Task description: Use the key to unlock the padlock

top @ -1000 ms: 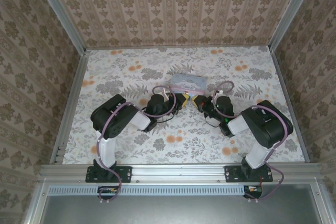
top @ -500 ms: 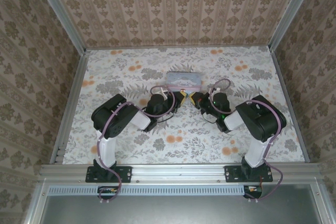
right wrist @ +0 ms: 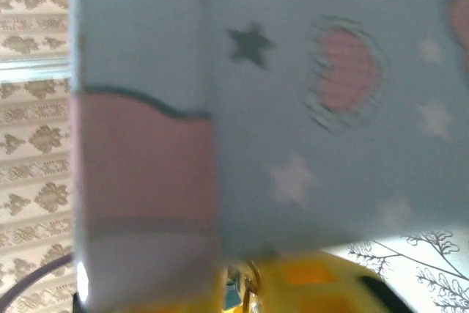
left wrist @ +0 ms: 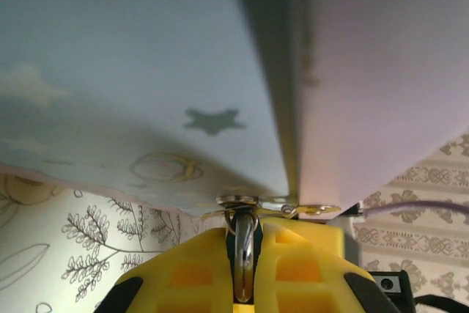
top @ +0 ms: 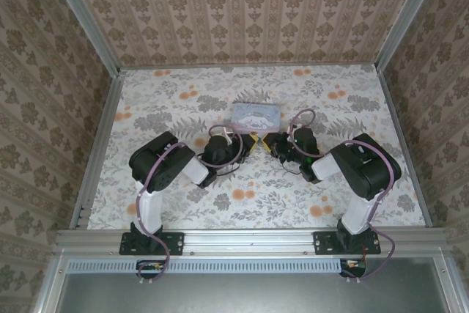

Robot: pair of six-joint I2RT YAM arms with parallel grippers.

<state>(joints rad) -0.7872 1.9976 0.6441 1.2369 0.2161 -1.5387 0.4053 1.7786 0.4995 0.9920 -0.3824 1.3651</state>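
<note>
**Pastel box at desk centre, both tools closed in on its near edge**

- **Box** (top: pixel 255 115): blue and pink with stars. It sits on the floral desk (top: pixel 168 93), at 12 o'clock from both tools.
- **Left tool** (top: pixel 250 141): at 9 o'clock of the right tool. It is set narrow, its yellow fingers (left wrist: pixel 183 273) pinching a thin silver metal piece (left wrist: pixel 245 243) upright, just under a small ring (left wrist: pixel 239 199) at the box's lower edge. This hold is probably meant to steady it for the other arm.
- **Padlock or key**: the pinched piece is likely one of them, but which cannot be told.
- **Right tool** (top: pixel 272 141): pressed close to the box. The wrist view is blurred, but it is slightly open.
</note>
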